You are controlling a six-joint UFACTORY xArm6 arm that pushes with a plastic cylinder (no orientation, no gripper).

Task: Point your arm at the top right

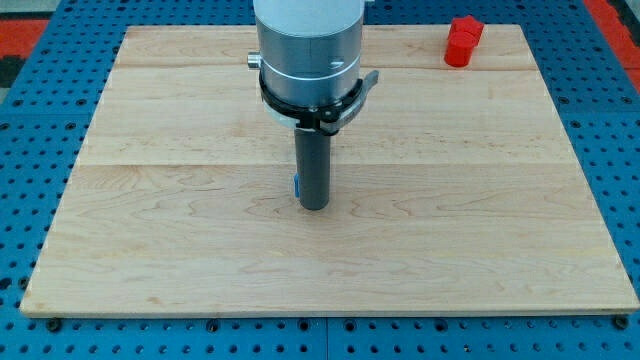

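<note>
My tip [314,206] rests on the wooden board [180,230] near its middle, slightly toward the view's left. A red block [463,41], an irregular blocky shape, stands near the board's top right corner, far up and to the right of my tip. A small sliver of blue [296,185] shows at the rod's left edge; most of that thing is hidden behind the rod. The arm's silver cylinder [308,45] comes down from the view's top centre.
The board lies on a blue perforated table [30,160] that surrounds it on all sides. A red strip [20,35] shows at the view's top left corner.
</note>
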